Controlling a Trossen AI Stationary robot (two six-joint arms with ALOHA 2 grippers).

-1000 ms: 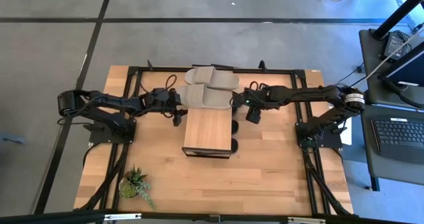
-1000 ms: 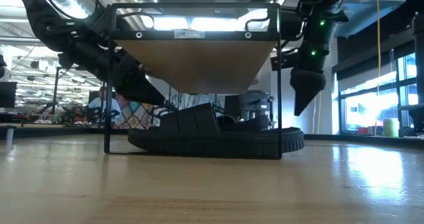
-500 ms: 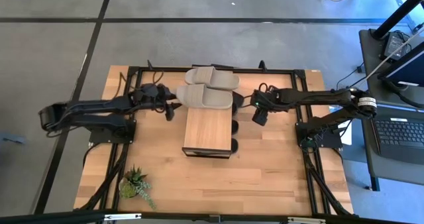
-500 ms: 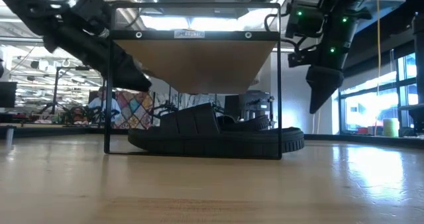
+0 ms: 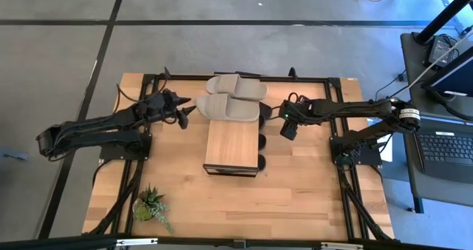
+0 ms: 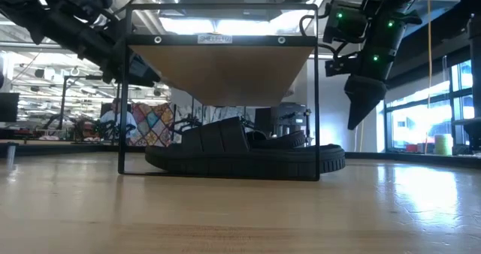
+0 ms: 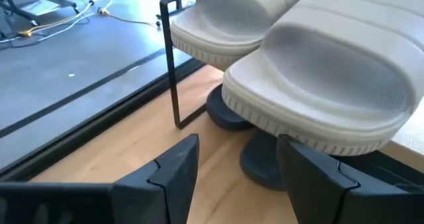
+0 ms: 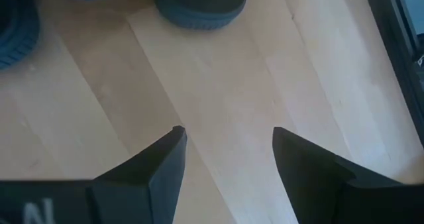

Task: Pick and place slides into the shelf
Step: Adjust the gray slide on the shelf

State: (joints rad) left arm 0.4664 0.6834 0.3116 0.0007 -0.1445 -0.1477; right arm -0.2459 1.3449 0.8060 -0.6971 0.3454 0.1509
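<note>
The shelf (image 5: 232, 148) stands mid-table, a light plank top on a dark frame. Two beige-grey slides (image 5: 228, 108) (image 5: 236, 86) lie sole-down across its far end; in the left wrist view they are the near slide (image 7: 331, 85) and the far slide (image 7: 232, 18). Black slides (image 6: 240, 155) lie on the table under the plank, their ends poking out (image 5: 262, 141). My left gripper (image 5: 191, 110) (image 7: 237, 139) hovers open just left of the near beige slide. My right gripper (image 5: 287, 132) (image 8: 227, 130) (image 6: 355, 119) hangs open right of the shelf, pointing down at bare table.
A small green potted plant (image 5: 151, 204) stands near the table's near-left corner. A dark metal frame (image 5: 148, 78) runs around the table top. The shelf's thin dark post (image 7: 171, 65) stands close ahead of my left fingers. Bare wood lies in front of the shelf.
My left gripper has drawn back from the near beige slide toward the table's left edge and risen, the arm stretching out lower-left. My right gripper has moved a little toward the table's right edge, away from the shelf. The slides have not moved.
</note>
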